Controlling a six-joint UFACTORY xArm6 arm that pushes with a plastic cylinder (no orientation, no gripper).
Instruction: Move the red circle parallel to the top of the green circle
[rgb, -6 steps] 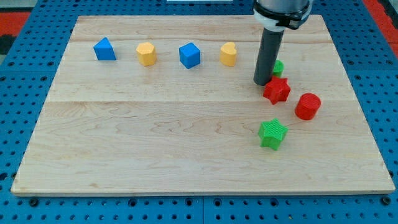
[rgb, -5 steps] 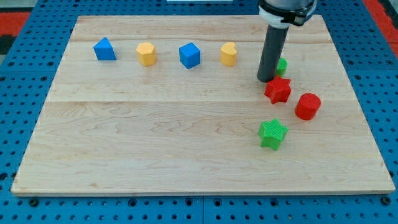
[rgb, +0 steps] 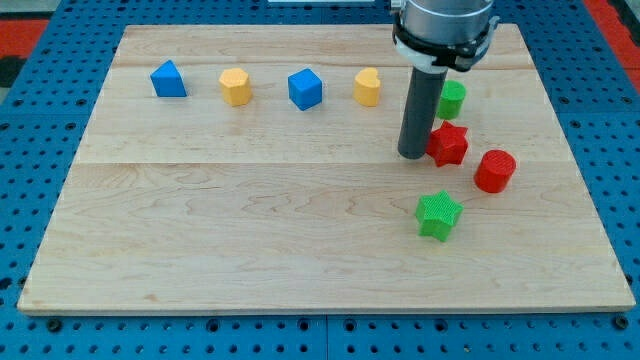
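Eight coloured blocks sit on a pale wooden desk (rgb: 250, 220) that rests on a blue pegboard (rgb: 40, 200). Along the view's top runs a row of four, well apart from one another: a blue triangular block (rgb: 168, 79) at the view's left, a yellow hexagonal block (rgb: 235, 87), a blue cube (rgb: 305, 89) and a yellow heart-shaped block (rgb: 367, 87).

Toward the view's right, the red circle (rgb: 494, 171) stands by itself, below and to the right of the green circle (rgb: 452, 99), which lies nearer the view's top. Between the two sits a red star (rgb: 448, 144), apart from both. A green star (rgb: 438, 215) lies lower down, toward the view's bottom.

The dark rod (rgb: 417, 110) comes down from the arm's grey collar at the view's top. My tip (rgb: 411, 155) rests on the desk just beside the red star's left side; whether the two touch cannot be told. The tip is well apart from the red circle, with the red star between them. The arm carries no gripper, so none can be reported as spread or pressed together.
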